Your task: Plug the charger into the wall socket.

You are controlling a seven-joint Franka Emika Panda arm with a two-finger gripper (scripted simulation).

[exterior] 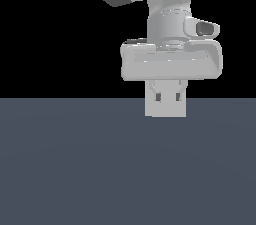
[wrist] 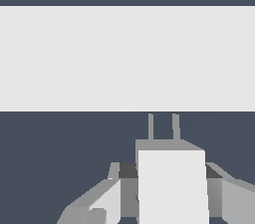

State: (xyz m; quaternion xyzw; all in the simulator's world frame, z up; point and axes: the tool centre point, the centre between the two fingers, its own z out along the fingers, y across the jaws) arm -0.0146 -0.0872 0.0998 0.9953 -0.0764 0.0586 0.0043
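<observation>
exterior view: franka arm's hand hanging down from the top of the picture over a flat slate-blue floor (exterior: 75, 169), black background behind
gripper (exterior: 166, 100): pointing down, seen from one broad side; fingers mostly hidden behind the block, two small dark pads (exterior: 158, 97) showing on its face
gripper state: closed on the charger, fingers pressed to both flanks of the block in the wrist view
charger (exterior: 165, 106): small off-white boxy block sitting just under the pale grey hand body, lifted clear of the floor, lower edge level
wrist view: charger (wrist: 172, 188) in the foreground as a pale block, held between grey fingers (wrist: 102, 203) on either side
prongs (wrist: 163, 126): two thin grey pins standing out of the block's far face, parallel, aimed toward the pale panel
wall socket (wrist: 124, 58): wide pale-grey band across the wrist view, spanning the full width; holes not made out on it
prongs versus socket: tips just short of the panel's near edge in the wrist view, a thin dark strip between; true gap hard to judge
socket in exterior view: not seen there
surroundings: slate-blue surface (wrist: 60, 143) on both sides of the pale band
</observation>
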